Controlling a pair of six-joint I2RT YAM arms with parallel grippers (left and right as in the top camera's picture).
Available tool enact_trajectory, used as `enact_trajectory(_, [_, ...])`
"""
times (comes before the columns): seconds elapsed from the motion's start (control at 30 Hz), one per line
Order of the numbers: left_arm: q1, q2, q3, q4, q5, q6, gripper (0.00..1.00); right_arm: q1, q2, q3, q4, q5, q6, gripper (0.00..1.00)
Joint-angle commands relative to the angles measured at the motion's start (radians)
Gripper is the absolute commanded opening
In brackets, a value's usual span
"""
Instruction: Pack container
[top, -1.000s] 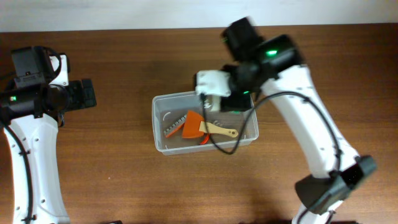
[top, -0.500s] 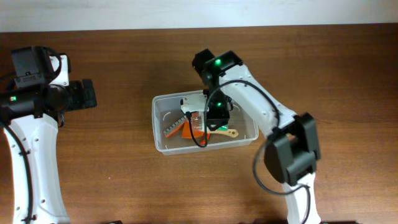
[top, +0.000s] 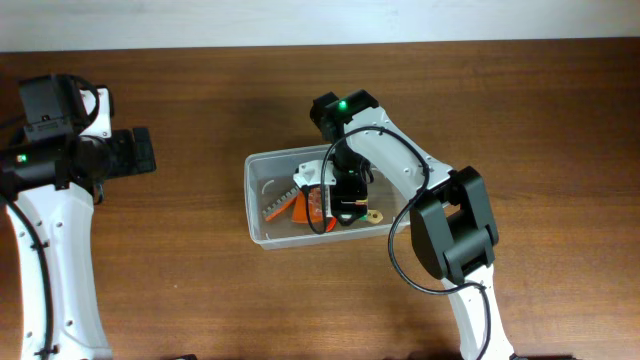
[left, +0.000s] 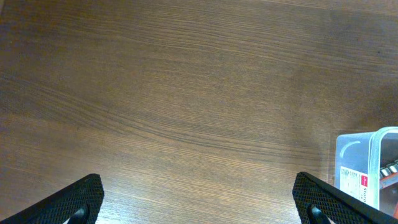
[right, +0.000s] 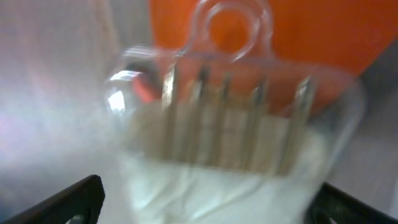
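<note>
The container is a clear rectangular tub in the middle of the table; its left corner shows in the left wrist view. My right gripper is down inside it, fingers spread wide. In the right wrist view a blurred clear packet with a hang hole and a row of sticks lies between the open fingers, over an orange item. The orange item and a wooden piece lie in the tub. My left gripper is open and empty over bare wood.
The brown wooden table stretches all round the tub. Its far edge meets a pale wall at the top of the overhead view. The left arm stands along the left side, well apart from the tub.
My right arm has swung in from above the tub's far right edge and dropped into the tub, over the orange item. The left arm has not moved.
</note>
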Motion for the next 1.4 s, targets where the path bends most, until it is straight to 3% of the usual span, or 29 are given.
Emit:
enact_trajectory(0.0, [-0.006, -0.021, -0.002, 0.004, 0.014, 0.045, 0.99, -0.003, -0.065, 0.060, -0.023, -0.005, 0.039, 0.99])
enact_trajectory(0.27, [-0.079, -0.021, -0.002, 0.010, 0.031, 0.108, 0.99, -0.108, -0.285, 0.286, -0.040, 0.089, 0.312, 0.99])
enact_trajectory(0.5, [-0.232, -0.017, -0.002, 0.032, 0.028, 0.218, 0.99, -0.460, -0.382, 0.393, -0.039, 0.008, 0.744, 0.98])
enact_trajectory(0.6, [-0.245, -0.016, -0.002, 0.047, 0.026, 0.217, 0.99, -0.623, -0.385, 0.393, -0.056, -0.040, 0.762, 0.99])
enact_trajectory(0.77, [-0.239, -0.016, -0.002, 0.039, 0.026, 0.202, 0.99, -0.751, -0.394, 0.393, -0.122, -0.041, 0.797, 0.99])
enact_trajectory(1.03, [-0.246, -0.090, -0.026, -0.042, -0.050, 0.088, 0.99, -0.808, -0.512, 0.359, -0.217, -0.062, 0.804, 0.99])
enact_trajectory(1.2, [-0.258, -0.286, -0.132, 0.011, -0.042, 0.088, 0.99, -0.804, -0.698, 0.220, -0.210, -0.058, 0.811, 0.99])
enact_trajectory(1.37, [-0.258, -0.550, -0.349, 0.114, -0.038, 0.048, 0.99, -0.764, -0.946, -0.100, -0.126, -0.058, 0.818, 0.99])
